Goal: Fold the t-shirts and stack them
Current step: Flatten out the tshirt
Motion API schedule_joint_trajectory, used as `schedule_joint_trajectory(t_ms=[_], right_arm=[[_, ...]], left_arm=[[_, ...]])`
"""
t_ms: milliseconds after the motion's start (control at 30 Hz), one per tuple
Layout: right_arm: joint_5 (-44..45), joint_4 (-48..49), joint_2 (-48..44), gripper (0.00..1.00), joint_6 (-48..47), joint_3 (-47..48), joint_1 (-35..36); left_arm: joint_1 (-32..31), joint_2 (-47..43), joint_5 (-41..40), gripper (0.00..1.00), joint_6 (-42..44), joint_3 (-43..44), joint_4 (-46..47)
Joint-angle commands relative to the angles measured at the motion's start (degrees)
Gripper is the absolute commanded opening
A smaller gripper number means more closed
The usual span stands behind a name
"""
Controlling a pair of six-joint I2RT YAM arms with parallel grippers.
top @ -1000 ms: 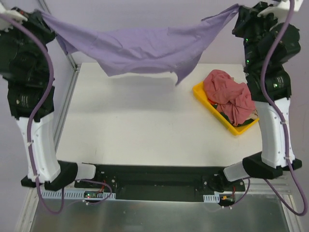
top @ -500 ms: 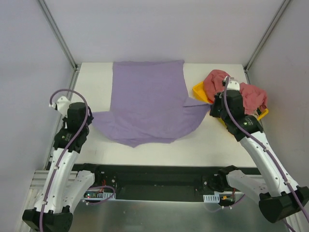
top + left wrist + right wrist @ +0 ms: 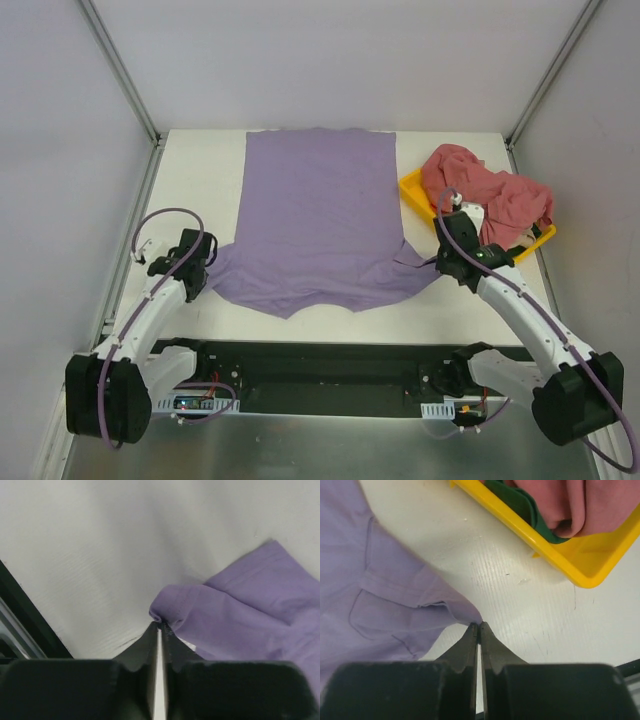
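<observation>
The lavender t-shirt (image 3: 318, 220) lies spread flat on the white table (image 3: 200, 170), its body running from the far edge toward the near edge. My left gripper (image 3: 204, 272) is shut on the shirt's near-left sleeve corner (image 3: 172, 611). My right gripper (image 3: 437, 262) is shut on the near-right sleeve corner (image 3: 465, 614). Both grippers sit above the table surface, the right one higher. The dusty pink-red t-shirts (image 3: 490, 195) lie bunched in the yellow tray (image 3: 412, 188) at the right, also in the right wrist view (image 3: 580, 505).
The yellow tray's near wall (image 3: 530, 535) stands just beyond my right gripper, with a dark green cloth (image 3: 520, 507) under the pink-red shirts. Metal frame posts rise at the table's far corners (image 3: 150, 130). The black base rail (image 3: 320, 360) runs along the near edge.
The lavender shirt went from hanging stretched in the air to lying flat on the table. Both arms dropped low and pulled its sleeve corners toward the near edge.
</observation>
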Motion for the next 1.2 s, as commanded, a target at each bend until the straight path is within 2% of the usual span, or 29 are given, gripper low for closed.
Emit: schedule_joint_trajectory(t_ms=[0, 33, 67, 100, 133, 167, 200, 267, 333, 400, 433, 533, 567, 633, 733, 900, 1167], right_arm=[[9.1, 1.2, 3.1, 0.11, 1.1, 0.9, -0.2], [10.1, 0.5, 3.8, 0.2, 1.3, 1.4, -0.2], [11.1, -0.6, 4.2, 0.39, 1.7, 2.1, -0.2], [12.2, -2.1, 4.4, 0.66, 2.4, 3.2, -0.2], [13.3, -4.1, 4.2, 0.74, 3.0, 4.4, -0.3], [13.9, -5.8, 4.0, 0.9, 3.4, 6.1, -0.2], [13.5, -7.7, 3.2, 0.96, 3.1, 8.1, -0.1], [8.0, -9.7, 1.3, 0.96, 0.3, 11.1, 0.8], [-1.0, -6.2, -1.5, 0.96, -4.4, 10.9, 4.7], [-12.8, 1.0, -3.0, 0.96, -8.5, 7.3, 10.5], [-19.2, 3.6, -2.7, 0.96, -8.2, 5.9, 13.1], [-33.6, 13.2, 1.6, 0.96, -4.5, 1.6, 19.7], [-35.5, 16.3, 3.6, 0.96, -3.9, 0.7, 22.5], [-36.8, 21.8, 7.8, 0.96, -2.8, -1.0, 26.8], [-35.8, 25.8, 15.3, 0.96, -2.4, -0.1, 29.7], [-31.9, 25.6, 24.9, 0.96, -1.2, 3.5, 30.8], [-30.1, 27.3, 25.0, 0.96, 4.9, -4.3, 31.0]], left_arm=[[0.7, 3.6, -5.7, 0.16, -4.1, 2.3, -3.3], [0.7, 3.7, -6.6, 0.27, -4.8, 3.0, -4.8], [0.6, 3.4, -6.9, 0.55, -4.8, 3.5, -5.8], [0.6, 2.5, -6.6, 0.77, -4.4, 4.1, -6.3], [0.6, 1.5, -5.9, 0.97, -3.5, 4.8, -6.5], [0.7, 0.2, -4.9, 0.99, -1.7, 6.0, -6.6], [0.6, -1.2, -4.0, 0.99, 0.0, 7.6, -6.8], [0.6, -4.1, -0.8, 0.99, 3.0, 11.2, -6.9], [0.6, -6.5, 6.1, 0.99, 5.9, 14.0, -5.4], [0.5, -7.6, 18.6, 0.99, 14.7, 14.6, 1.9], [0.5, -7.8, 27.6, 0.99, 17.8, 13.5, 7.3], [0.1, -5.7, 54.5, 0.99, 21.2, 6.3, 25.8], [-0.5, -4.0, 58.7, 0.99, 20.6, 5.0, 29.5], [-3.7, 0.7, 58.5, 0.99, 21.8, 5.3, 31.7], [-9.2, 7.1, 50.5, 0.99, 23.0, 7.3, 32.9], [-10.7, 19.8, 46.6, 0.99, 24.5, 13.3, 33.5], [-10.7, 32.5, 40.3, 0.99, 26.1, 19.0, 32.2]])
